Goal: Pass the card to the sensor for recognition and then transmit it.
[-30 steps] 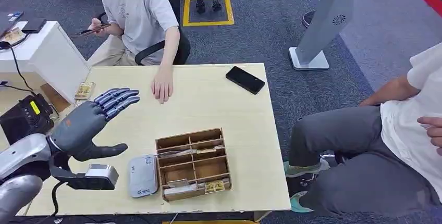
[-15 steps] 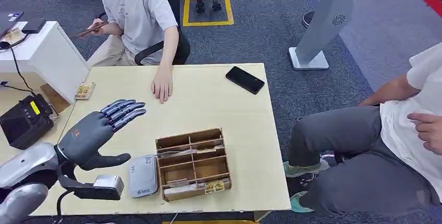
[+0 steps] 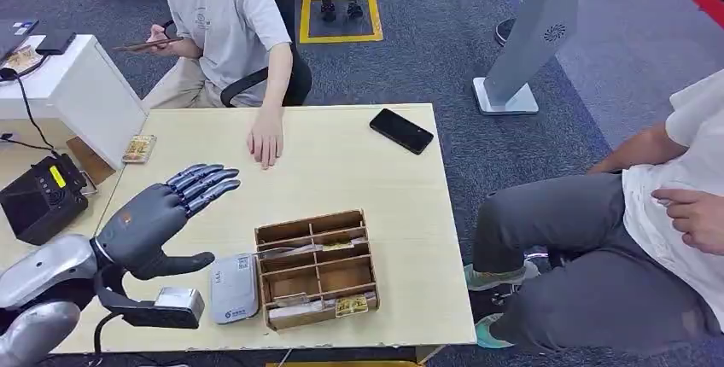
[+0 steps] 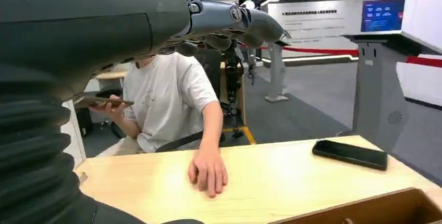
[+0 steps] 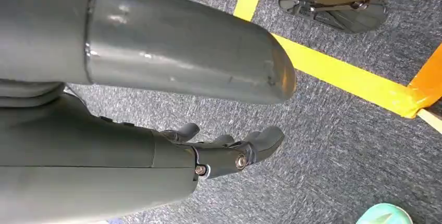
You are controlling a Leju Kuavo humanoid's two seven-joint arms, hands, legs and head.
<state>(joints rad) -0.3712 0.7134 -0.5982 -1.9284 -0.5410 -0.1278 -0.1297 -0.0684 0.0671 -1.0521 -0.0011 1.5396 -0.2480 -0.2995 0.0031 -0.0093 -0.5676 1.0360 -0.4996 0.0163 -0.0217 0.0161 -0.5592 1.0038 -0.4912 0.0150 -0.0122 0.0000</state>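
The cards (image 3: 350,305) I need sit in the wooden organiser tray (image 3: 316,267) near my edge of the table (image 3: 341,171), one printed card in the front corner compartment and paler ones in the slots beside it; none has been lifted. Just beside the tray lies the grey card sensor (image 3: 234,288), flat on the tabletop. My left hand (image 3: 158,218) hangs above the table beside the sensor, fingers spread and straight, thumb out, holding nothing. Over the last second it has come down and toward the tray from further out, and in the last half second it has barely shifted, so I judge the approach has slowed and the reach for a card is about to start, with the scan and handover all to come. My right hand (image 5: 229,153) hangs down over the carpet, fingers loosely apart, nothing in it. Beyond the tray, a seated person rests a hand (image 3: 266,141) on the far side of the table, a black phone (image 3: 401,131) lies near the far corner, and another person sits off to my right.
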